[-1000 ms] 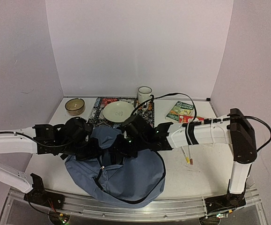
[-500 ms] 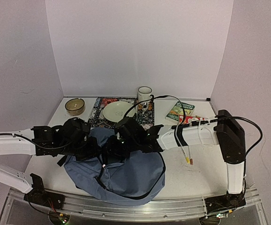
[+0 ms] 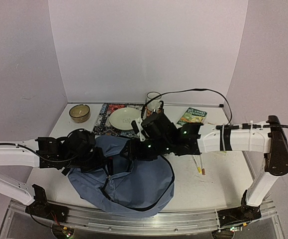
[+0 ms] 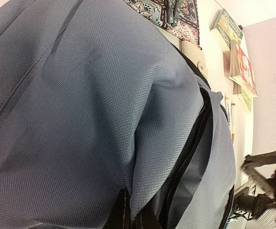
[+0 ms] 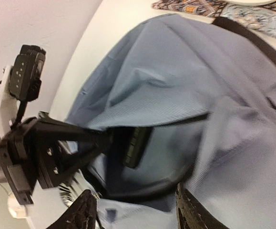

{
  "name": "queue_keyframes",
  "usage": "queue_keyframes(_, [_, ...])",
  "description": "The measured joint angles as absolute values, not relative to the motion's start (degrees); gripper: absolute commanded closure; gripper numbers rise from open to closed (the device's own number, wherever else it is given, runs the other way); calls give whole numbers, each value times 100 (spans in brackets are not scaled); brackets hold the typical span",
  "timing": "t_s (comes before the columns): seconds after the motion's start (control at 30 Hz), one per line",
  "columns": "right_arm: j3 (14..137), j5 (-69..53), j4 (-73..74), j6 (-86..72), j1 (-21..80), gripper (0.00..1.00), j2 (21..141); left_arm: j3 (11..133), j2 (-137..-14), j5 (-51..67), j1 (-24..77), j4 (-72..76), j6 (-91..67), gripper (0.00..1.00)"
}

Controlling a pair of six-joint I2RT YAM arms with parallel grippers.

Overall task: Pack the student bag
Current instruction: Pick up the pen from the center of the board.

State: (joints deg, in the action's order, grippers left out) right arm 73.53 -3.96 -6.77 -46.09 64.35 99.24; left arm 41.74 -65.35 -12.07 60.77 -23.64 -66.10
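Bag (image 3: 129,184) first: it slumps on the desk (image 3: 208,189) at about 6 o'clock in the overhead view, with its zipper parted and its mouth turned upward. On its 9 o'clock side the left end effector (image 5: 130,143) is clamped on the fabric lip beside the zipper. It lifts the lip into a tent, so a dark gap shows beneath. Just over that gap hangs the right end effector (image 5: 138,210), fingers spread, nothing between them.

The step in hand looks like holding the mouth open for loading. To do it well, the left pinch should stay high and pull toward 9 o'clock, because soft cloth will likely sag shut once tension drops. The right arm should rise clear before swinging away, to avoid snagging the strap (image 5: 252,43).

Books (image 3: 192,117) lie at 1 o'clock of the bag, well apart from it. They probably suit going in first: flat and stiff, they should slide in edge-on. Pens (image 3: 198,164) lie at 3 o'clock, near the bag. They are thin and flat on the desk, so they would need a careful pinch.
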Motion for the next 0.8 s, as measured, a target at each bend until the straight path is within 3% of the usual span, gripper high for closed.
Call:
queue_keyframes(0.23, [6677, 411, 402, -3992, 6047, 44, 9316, 4174, -6698, -1278, 6080, -2301, -6596, 100])
queue_keyframes(0.5, [5680, 1258, 1213, -3556, 4888, 49, 8478, 4174, -6700, -1330, 6081, -2303, -6582, 100])
queue_keyframes(0.8, [5456, 1553, 1393, -2875, 3830, 59, 8700, 4180, -6700, -1324, 6080, -2309, -6535, 100])
